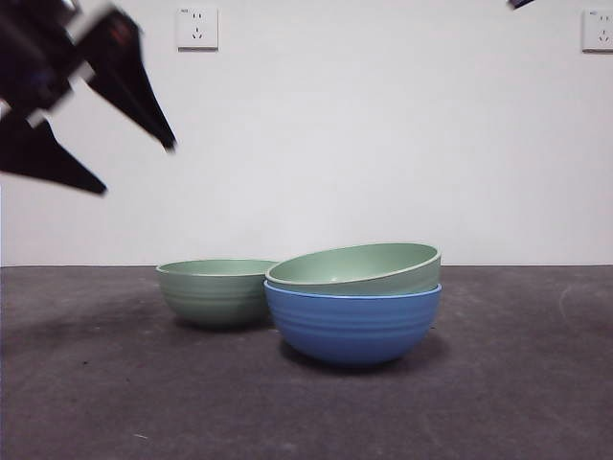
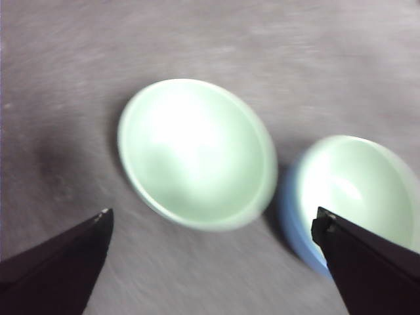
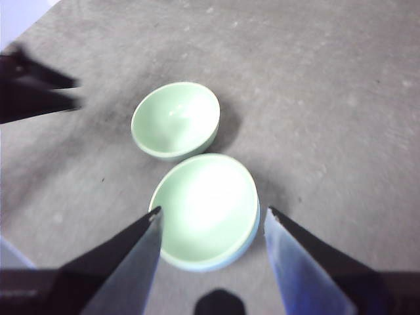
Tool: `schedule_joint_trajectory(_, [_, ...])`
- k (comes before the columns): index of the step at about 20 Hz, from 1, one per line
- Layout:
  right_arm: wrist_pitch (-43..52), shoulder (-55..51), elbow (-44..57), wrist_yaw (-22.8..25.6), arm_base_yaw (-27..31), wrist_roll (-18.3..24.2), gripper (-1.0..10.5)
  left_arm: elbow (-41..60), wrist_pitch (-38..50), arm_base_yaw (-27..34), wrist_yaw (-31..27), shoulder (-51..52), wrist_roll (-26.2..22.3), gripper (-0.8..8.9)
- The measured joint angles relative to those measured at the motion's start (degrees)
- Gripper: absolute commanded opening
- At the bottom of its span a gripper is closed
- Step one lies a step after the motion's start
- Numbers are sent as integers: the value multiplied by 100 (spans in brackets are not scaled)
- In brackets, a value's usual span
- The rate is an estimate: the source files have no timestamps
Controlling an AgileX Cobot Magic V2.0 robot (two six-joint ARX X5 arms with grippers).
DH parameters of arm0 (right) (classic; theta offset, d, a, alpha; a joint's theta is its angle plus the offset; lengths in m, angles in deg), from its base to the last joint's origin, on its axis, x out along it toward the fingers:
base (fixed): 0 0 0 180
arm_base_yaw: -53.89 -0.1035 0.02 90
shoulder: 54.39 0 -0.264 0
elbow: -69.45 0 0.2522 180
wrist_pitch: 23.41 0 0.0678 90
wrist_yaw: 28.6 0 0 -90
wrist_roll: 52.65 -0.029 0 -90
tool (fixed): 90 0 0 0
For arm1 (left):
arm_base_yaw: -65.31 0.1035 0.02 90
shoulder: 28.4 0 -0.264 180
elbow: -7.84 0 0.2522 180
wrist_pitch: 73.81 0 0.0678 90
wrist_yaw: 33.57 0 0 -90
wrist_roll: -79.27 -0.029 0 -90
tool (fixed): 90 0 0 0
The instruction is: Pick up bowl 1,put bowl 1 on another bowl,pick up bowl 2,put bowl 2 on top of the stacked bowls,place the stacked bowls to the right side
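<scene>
The blue bowl (image 1: pixel 352 326) stands mid-table with one pale green bowl (image 1: pixel 356 266) resting tilted inside it. A second pale green bowl (image 1: pixel 213 287) sits alone on the table just to its left, a little farther back. My left gripper (image 1: pixel 138 169) hangs open and empty, high at the upper left. Its wrist view looks down on the lone green bowl (image 2: pixel 197 151) and the stacked pair (image 2: pixel 357 187). My right gripper (image 3: pixel 213 211) is open and empty, high above the stacked green bowl (image 3: pixel 207 210). In the front view it shows only as a dark tip (image 1: pixel 520 3).
The dark grey table (image 1: pixel 517 383) runs back to a white wall with two sockets (image 1: pixel 197 28). In the right wrist view, the left arm (image 3: pixel 33 88) shows dark beside the lone green bowl (image 3: pixel 176 118).
</scene>
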Motion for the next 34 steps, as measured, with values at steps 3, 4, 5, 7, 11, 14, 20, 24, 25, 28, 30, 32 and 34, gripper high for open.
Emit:
schedule_joint_trajectory(3, [-321,-345,0,0,0,0,257,-232,232,-175,-643,-800,201,532])
schedule_joint_trajectory(4, [-372,-417,0,0,0,0,257,-400,236,-208,-809,-1071,216,530])
schedule_joint_trajectory(5, [-385,-466,0,0,0,-4,257,-566,258,-223,-946,-1318,247,530])
schedule_joint_trajectory(7, [-396,-514,0,0,0,-4,257,-850,280,-254,-1132,-1740,284,528])
schedule_joint_trajectory(11, [-420,-527,0,2,0,-28,257,-1029,321,-321,-1342,-2295,302,457])
schedule_joint_trajectory(14, [-420,-527,0,0,0,-28,257,-1029,315,-328,-1488,-2470,391,322])
schedule_joint_trajectory(20, [-420,-527,0,129,0,-31,257,-1029,365,-339,-1414,-2470,422,-6])
schedule_joint_trajectory(24, [-433,-529,0,129,0,-31,257,-1029,358,-367,-1381,-2470,463,-6])
schedule_joint_trajectory(25, [-474,-527,0,129,0,-31,257,-1029,365,-372,-1390,-2470,459,-6])
schedule_joint_trajectory(28, [-636,-527,0,129,0,-31,257,-1029,354,-372,-1388,-2356,459,-6])
schedule_joint_trajectory(30, [-658,-527,0,129,0,-31,257,-1034,282,-372,-1327,-2059,459,-6])
schedule_joint_trajectory(32, [-662,-527,0,129,0,-31,257,-1145,44,-409,-1169,-1716,457,-6])
schedule_joint_trajectory(34, [-664,-527,0,127,0,-31,257,-1279,-247,-566,-1058,-1320,433,-6])
